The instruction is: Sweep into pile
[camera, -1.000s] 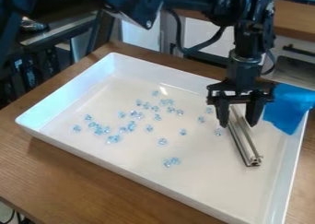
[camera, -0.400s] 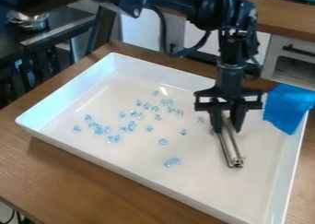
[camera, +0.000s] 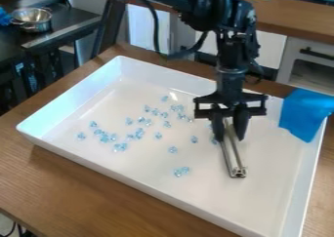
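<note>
The wooden surface (camera: 46,182) carried everything, running from the left edge to the lower part of the frame. On it lay the large white tray (camera: 261,197), across the middle. The black arm (camera: 229,80) came from the top edge and stood upright in the right half. A blue cloth (camera: 305,115) hung over the tray's rim at the right edge. The hand (camera: 229,135), right of centre, was narrow, with its two fingers around the upper end of a metal bar (camera: 235,159); it seemed to hold this bar as a sweeping tool. The bar's other end pointed to the bottom of the frame.

The smallest things, the pale blue pieces (camera: 139,133), lay inside the tray, mostly left of centre, with two close together below centre and something small beside the bar, partly hidden. They made loose clusters but no real pile, so I judged the tool ready and most of the sweeping left to do.
</note>
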You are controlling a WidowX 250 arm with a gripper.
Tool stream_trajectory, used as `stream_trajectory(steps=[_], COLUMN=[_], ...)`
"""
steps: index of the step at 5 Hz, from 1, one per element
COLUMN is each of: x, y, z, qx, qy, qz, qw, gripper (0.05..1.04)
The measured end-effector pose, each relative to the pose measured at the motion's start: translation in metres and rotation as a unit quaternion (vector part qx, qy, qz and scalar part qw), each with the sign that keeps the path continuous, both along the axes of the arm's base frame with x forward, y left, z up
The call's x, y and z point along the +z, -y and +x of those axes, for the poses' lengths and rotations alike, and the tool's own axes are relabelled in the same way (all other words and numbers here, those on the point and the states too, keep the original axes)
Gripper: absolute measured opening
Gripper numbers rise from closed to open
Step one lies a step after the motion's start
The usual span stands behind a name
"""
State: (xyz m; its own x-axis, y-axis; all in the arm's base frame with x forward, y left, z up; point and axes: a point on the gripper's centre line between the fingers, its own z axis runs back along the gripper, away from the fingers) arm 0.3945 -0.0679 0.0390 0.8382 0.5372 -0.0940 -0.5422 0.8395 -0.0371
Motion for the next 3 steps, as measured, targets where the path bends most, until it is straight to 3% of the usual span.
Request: stream_trajectory(steps=[3], x=[-0.001], y=[-0.063], z=[-0.037], qx=[0.004], qy=[0.008], qz=[0.003], qw=[1.0], gripper=[0.37])
